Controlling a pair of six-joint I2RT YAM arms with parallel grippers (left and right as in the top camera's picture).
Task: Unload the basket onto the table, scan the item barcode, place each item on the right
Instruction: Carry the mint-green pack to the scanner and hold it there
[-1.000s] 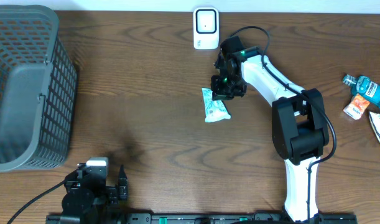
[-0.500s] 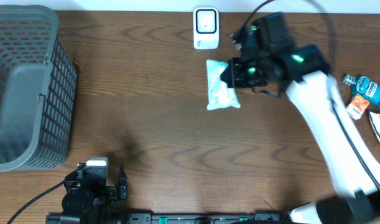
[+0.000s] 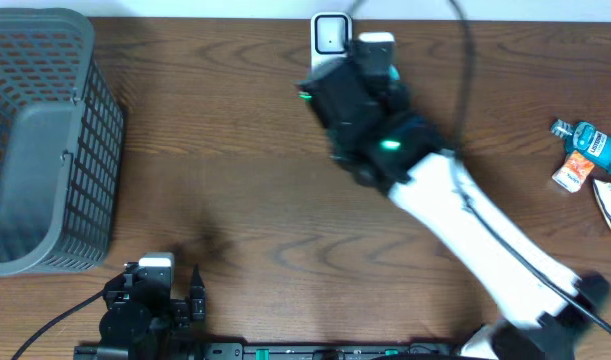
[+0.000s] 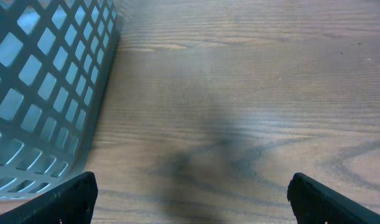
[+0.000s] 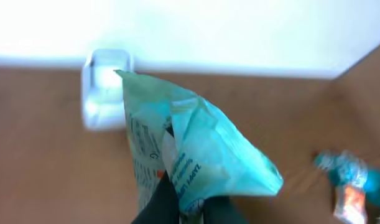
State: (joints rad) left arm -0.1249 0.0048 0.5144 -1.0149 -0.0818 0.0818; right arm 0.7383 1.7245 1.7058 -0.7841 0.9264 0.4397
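The right gripper (image 5: pixel 190 204) is pinching shut on the lower edge of a teal pouch (image 5: pixel 196 146) and is holding it above the table (image 3: pixel 235 200), with printed text facing the wrist camera. Behind the pouch, toward 10 o'clock in that view, the white scanner (image 5: pixel 106 92) is standing at the table's 12 o'clock edge. The left gripper (image 4: pixel 193 200) is sitting at 7 o'clock with its jaws spread wide and holding nothing, near the grey basket (image 3: pixel 45 150) at 9 o'clock. A blue bottle (image 3: pixel 597 142) is lying at 3 o'clock.
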